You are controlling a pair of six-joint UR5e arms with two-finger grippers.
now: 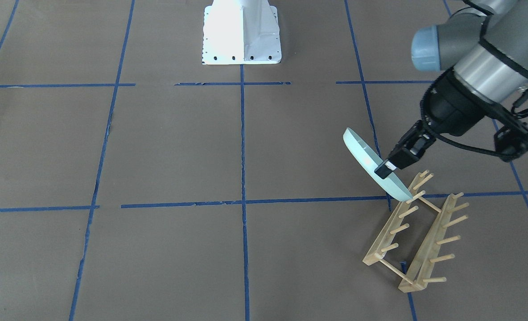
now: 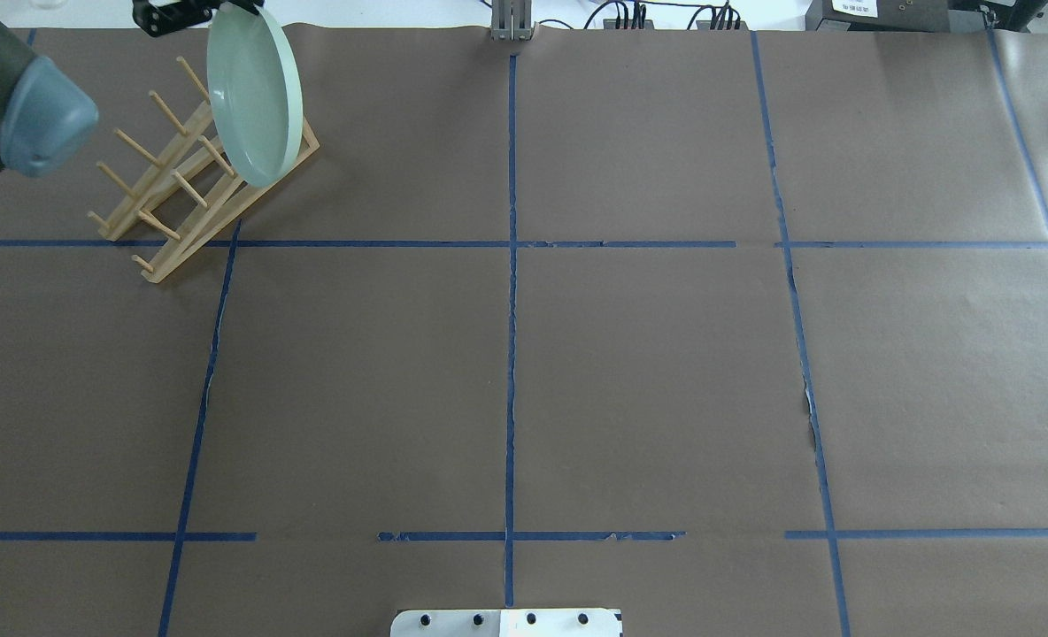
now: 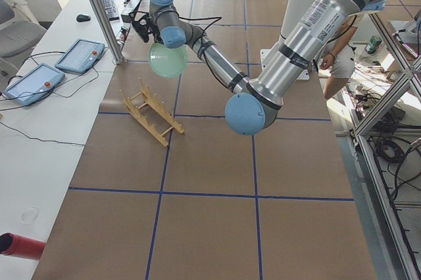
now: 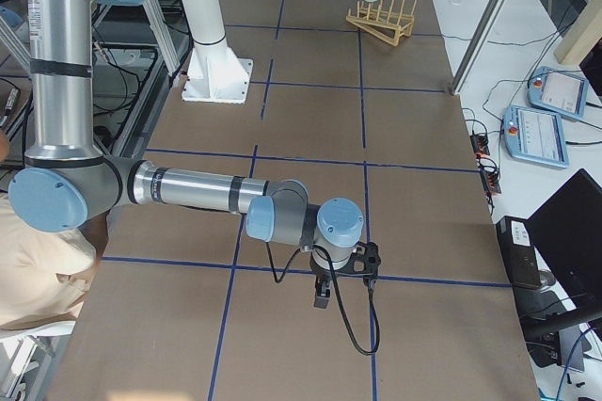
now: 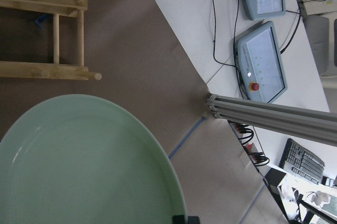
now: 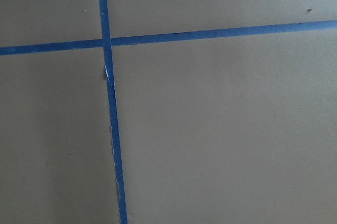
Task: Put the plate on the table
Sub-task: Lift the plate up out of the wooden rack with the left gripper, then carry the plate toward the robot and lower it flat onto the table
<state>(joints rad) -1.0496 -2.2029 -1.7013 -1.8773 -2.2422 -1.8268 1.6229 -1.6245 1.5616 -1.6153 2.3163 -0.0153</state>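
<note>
Plate point(image 1: 362, 151), one, clamped in left hand point(image 1: 383, 169), near one rack point(image 1: 430, 246)

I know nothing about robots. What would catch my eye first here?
A pale mint-green plate, held tilted on edge in the air by the left arm's tool, above one end of a wooden peg rack. The right arm hangs low over the brown-paper table with its blue tape grid, far from the plate.

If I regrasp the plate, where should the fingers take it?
Pinch the plate by its raised rim, upper half, from above. It hangs tilted nearly on edge, so the thin rim is exposed, while its low edge sits close to the rack.
</note>
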